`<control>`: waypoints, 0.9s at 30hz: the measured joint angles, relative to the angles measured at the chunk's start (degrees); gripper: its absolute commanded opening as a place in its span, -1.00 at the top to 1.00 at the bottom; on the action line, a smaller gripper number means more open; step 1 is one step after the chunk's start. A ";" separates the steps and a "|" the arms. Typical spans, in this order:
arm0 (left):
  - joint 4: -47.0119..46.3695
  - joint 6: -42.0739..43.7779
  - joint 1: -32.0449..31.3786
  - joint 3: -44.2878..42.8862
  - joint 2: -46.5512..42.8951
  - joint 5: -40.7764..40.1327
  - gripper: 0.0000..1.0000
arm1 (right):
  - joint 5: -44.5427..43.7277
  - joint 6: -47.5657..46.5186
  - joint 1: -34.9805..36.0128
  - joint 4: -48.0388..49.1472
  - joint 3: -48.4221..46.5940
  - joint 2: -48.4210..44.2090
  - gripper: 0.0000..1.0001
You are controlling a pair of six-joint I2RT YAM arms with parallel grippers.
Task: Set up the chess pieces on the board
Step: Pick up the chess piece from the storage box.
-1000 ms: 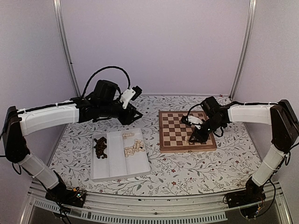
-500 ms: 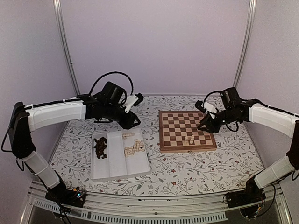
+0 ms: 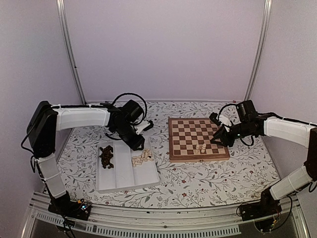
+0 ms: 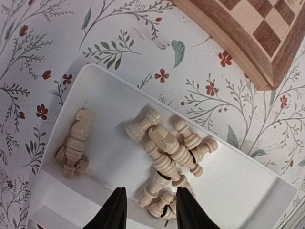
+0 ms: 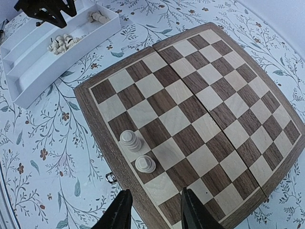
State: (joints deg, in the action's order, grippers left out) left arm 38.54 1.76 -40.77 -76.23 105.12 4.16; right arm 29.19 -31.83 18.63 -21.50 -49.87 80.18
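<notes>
The left gripper (image 4: 151,212) hangs low over the right-hand compartment of the white rectangular three-compartment tray (image 4: 248,191). Its jaws are parted a moderate way and hold nothing. Right under them lies a heap of pale cream wooden chessmen (image 4: 169,152), tumbled on their sides. A cream knight (image 4: 76,140) lies apart from them, nearer the tray's far end. The left-hand compartment holds a cluster of dark brown wooden chessmen (image 3: 106,157).

To the right of the tray on the floral tablecloth (image 3: 198,183) sits the square wooden chessboard with dark and tan squares (image 5: 200,100). Two cream pieces (image 5: 130,140) stand upright on neighbouring squares in its nearest row. The right gripper (image 5: 155,210) hovers over the board's right edge, jaws apart and empty, clear of both pieces.
</notes>
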 measured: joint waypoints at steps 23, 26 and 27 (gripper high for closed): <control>4.90 3.37 -0.57 -1.44 8.07 -3.37 0.30 | 0.09 -1.44 0.00 0.55 0.46 -0.24 0.24; 4.59 3.67 -0.76 -1.55 9.33 -3.17 0.31 | 0.09 -1.44 0.00 0.55 0.46 -0.24 0.23; 4.63 3.80 -0.85 -1.55 9.60 -3.13 0.33 | 0.11 -1.46 0.00 0.55 0.46 -0.24 0.24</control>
State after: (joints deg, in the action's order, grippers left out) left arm 43.18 5.56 -41.63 -77.78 114.72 1.04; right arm 29.30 -33.30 18.63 -20.95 -49.41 79.94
